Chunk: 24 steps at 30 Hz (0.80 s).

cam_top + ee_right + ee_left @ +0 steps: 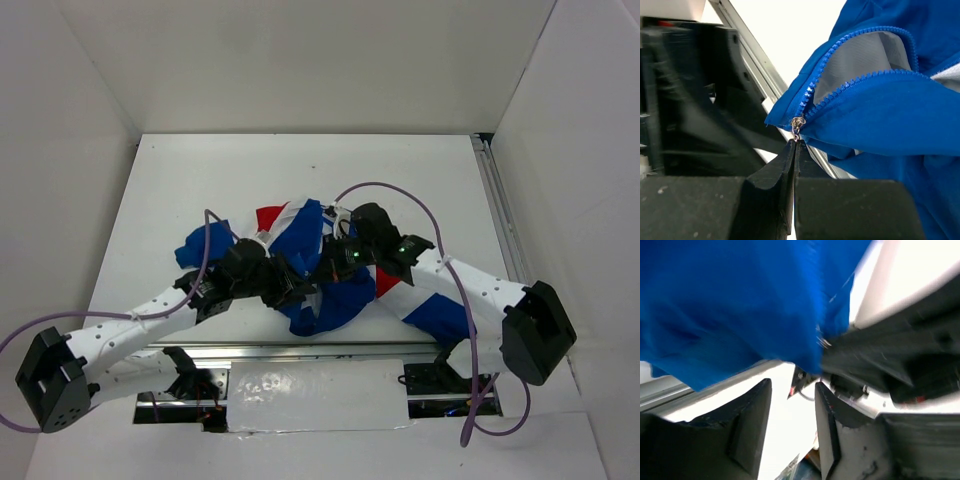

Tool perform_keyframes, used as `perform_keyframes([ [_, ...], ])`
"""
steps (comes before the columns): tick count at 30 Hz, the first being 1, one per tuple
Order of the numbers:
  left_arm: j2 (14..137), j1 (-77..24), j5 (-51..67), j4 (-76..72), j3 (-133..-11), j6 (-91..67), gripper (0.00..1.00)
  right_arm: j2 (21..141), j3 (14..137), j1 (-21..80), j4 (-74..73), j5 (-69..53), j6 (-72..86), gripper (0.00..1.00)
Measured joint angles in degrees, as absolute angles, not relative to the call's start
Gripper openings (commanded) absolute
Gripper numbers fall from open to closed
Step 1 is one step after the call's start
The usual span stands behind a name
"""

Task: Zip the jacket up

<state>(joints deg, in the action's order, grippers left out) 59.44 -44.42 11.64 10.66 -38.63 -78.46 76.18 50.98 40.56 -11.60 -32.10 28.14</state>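
The blue jacket (pixel 322 272) with red and white panels lies bunched at the table's near middle. My right gripper (pixel 796 143) is shut on the small metal zipper pull (pixel 797 123) at the bottom of the zipper. Above the slider the two rows of blue teeth (pixel 840 85) spread apart, showing grey lining. In the top view the right gripper (pixel 335 266) sits over the jacket's middle. My left gripper (pixel 792 402) is open, with nothing between its fingers. Blue fabric (pixel 740 305) hangs just past its fingertips. In the top view the left gripper (pixel 290 290) is over the jacket's middle too, close to the right gripper.
A metal rail (pixel 300 350) runs along the table's near edge just below the jacket. Another rail (pixel 497 210) runs down the right side. White walls enclose the table. The right gripper's black body (pixel 890 360) fills the right of the left wrist view.
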Motion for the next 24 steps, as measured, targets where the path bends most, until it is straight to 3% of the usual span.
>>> perform_keyframes([
  [15, 57.06, -45.69, 2.72, 10.57, -36.73, -84.4, 0.6, 75.44, 50.15, 41.67, -11.51, -29.17, 27.24, 0.0],
  [24, 53.3, -45.71, -1.28, 12.45, -36.73, -85.67, 0.57, 75.42, 50.13, 42.83, -11.66, -26.7, 25.76, 0.0],
])
